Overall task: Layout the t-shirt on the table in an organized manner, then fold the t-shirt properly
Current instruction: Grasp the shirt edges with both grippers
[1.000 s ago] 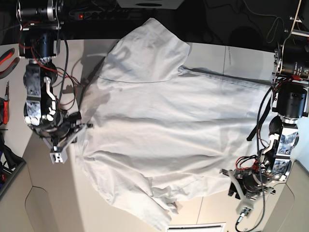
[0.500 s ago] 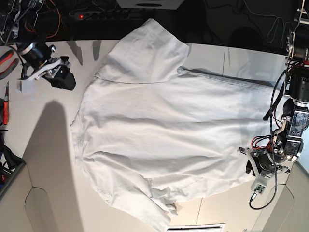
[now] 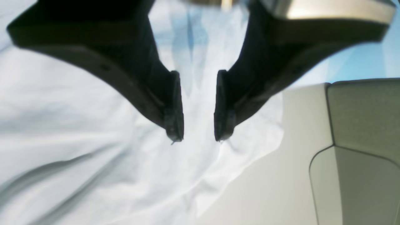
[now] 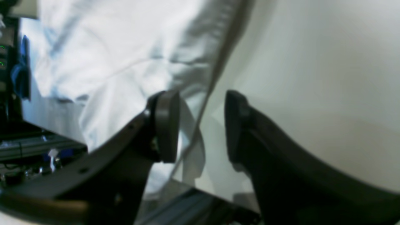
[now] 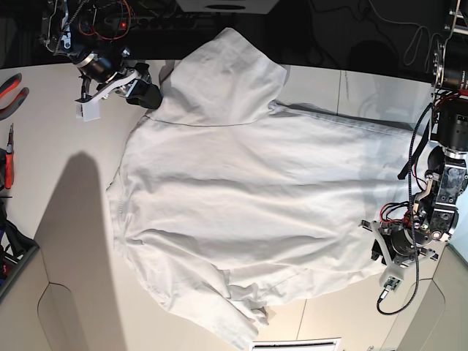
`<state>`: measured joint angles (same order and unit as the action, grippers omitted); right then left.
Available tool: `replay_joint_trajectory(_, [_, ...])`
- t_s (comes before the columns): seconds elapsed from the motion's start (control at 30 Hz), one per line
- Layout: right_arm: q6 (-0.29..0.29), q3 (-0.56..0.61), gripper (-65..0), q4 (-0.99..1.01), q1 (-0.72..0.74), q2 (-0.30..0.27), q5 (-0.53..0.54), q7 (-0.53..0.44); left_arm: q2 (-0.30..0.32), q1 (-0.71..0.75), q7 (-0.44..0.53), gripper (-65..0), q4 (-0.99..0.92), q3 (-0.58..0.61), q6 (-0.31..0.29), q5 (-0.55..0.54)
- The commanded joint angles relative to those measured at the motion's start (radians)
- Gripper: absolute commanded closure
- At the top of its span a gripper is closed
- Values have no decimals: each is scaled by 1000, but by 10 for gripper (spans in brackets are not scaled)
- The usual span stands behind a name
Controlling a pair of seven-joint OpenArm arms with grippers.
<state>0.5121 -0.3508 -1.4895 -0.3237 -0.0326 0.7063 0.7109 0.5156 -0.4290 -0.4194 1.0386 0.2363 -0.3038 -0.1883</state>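
The t-shirt [image 5: 256,197] lies spread and wrinkled across the table [image 5: 73,219]. The left claw [image 3: 198,137] hovers over the t-shirt's hem corner, jaws parted and empty. The right claw [image 4: 200,125] stands beside the t-shirt's upper sleeve edge, jaws parted, gripping nothing.

Red-handled pliers [image 5: 10,89] lie at the left edge, a red-handled screwdriver [image 5: 8,162] just below them. Dark bin [image 5: 13,265] at lower left. Black power strip [image 5: 150,22] with a red light along the far edge, cables [image 5: 395,33] behind it
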Motion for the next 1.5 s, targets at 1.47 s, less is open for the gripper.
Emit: replay_joint_trajectory(1.47, [8, 134, 0, -8, -6, 16, -3, 75, 124, 406, -226, -274, 15, -810, -187, -505])
